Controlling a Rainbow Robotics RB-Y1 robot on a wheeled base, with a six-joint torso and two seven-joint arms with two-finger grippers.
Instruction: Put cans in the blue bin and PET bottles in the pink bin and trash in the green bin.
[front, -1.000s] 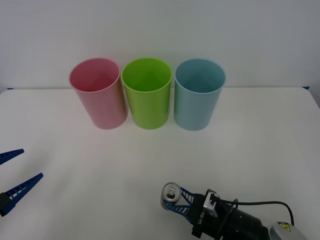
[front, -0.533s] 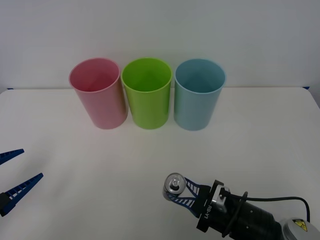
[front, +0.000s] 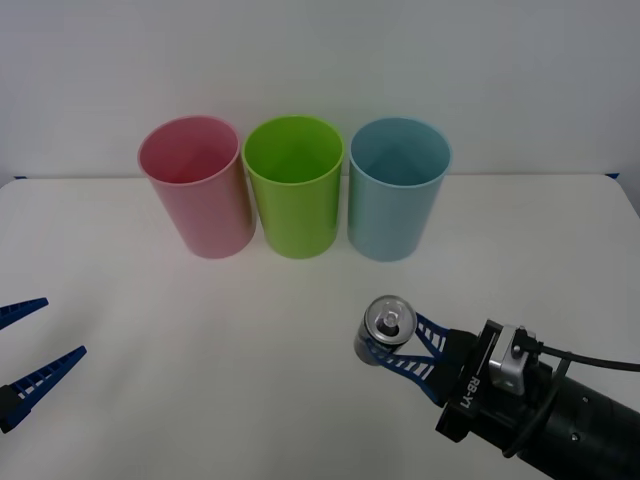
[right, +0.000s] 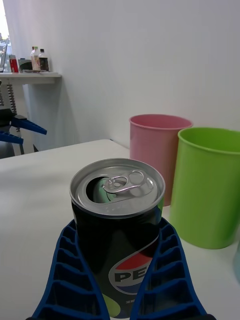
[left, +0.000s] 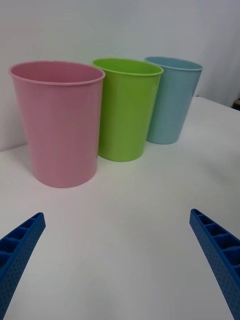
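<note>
Front view: right tool is clamped on the can, well short of the blue bin; keep it upright, release over the rim; left tool apart, idle.

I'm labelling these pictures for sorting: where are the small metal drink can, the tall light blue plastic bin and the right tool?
Small metal drink can (front: 388, 321): front view, silver top.
Tall light blue plastic bin (front: 392, 222): front view, outer wall.
Right tool (front: 398, 345): front view, between its blue fingertips, shut on the can.
</note>
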